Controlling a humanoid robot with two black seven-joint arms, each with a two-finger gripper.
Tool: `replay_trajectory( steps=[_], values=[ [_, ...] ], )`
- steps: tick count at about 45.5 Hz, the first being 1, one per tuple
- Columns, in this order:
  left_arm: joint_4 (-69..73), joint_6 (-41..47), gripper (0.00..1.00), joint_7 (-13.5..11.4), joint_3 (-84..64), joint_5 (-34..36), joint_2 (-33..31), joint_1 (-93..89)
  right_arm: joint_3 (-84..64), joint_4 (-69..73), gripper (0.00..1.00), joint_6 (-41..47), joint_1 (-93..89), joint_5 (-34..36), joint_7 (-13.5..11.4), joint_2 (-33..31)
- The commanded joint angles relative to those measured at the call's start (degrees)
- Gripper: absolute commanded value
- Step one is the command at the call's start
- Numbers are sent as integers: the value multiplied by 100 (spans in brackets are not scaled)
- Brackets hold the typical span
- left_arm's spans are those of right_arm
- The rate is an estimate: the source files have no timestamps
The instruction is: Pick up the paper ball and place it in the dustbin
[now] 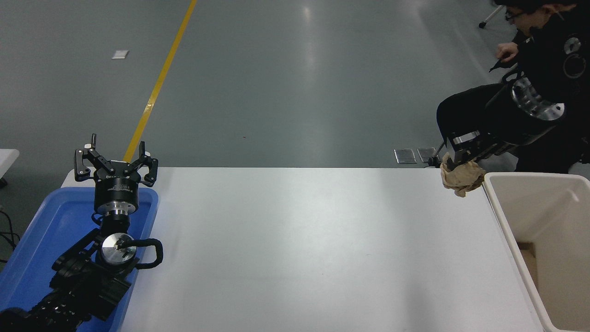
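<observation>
The tan-brown paper ball (pixel 461 176) hangs in the air high over the table's far right corner, held by my right gripper (pixel 456 159), which is shut on its top. It is just left of the cream dustbin (pixel 507 221), whose thick rim runs along the table's right edge. Something tan lies low inside the bin. My left gripper (pixel 116 162) stands open, parked over the blue tray at the lower left.
A shallow blue tray (pixel 41 230) sits at the table's left end under the left arm. A person in dark clothes sits at the far right behind the bin, a hand (pixel 507 50) raised. The white table (pixel 299 249) stretches between tray and bin.
</observation>
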Motion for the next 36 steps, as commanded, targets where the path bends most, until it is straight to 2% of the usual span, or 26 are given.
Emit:
replay_trajectory(
  steps=[1, 7, 11, 17, 22, 27, 36],
  values=[
    [0, 0, 99, 0, 0, 0, 0, -2, -214, -752, 0, 52, -394, -523, 28, -622],
    [0, 0, 99, 0, 0, 0, 0, -2, -117, -1350, 0, -27, -948, -1095, 71, -1404],
    [0, 0, 99, -9, 0, 0, 0, -2, 67, -1789, 0, -281, -1483, -1183, 150, -1792],
    [0, 0, 99, 0, 0, 0, 0, -2, 305, -2676, 0, -1221, -2739, -1166, 186, -1880],
    [0, 0, 99, 0, 0, 0, 0, -2, 542, -3590, 0, -2091, -3978, -1034, 317, -1810],
    [0, 0, 99, 0, 0, 0, 0, -11, 1139, -4285, 0, -2646, -5200, -429, 326, -1573],
    [0, 0, 99, 0, 0, 0, 0, -11, 1957, -5541, 0, -3085, -6765, 1030, 265, -800]
  ],
)
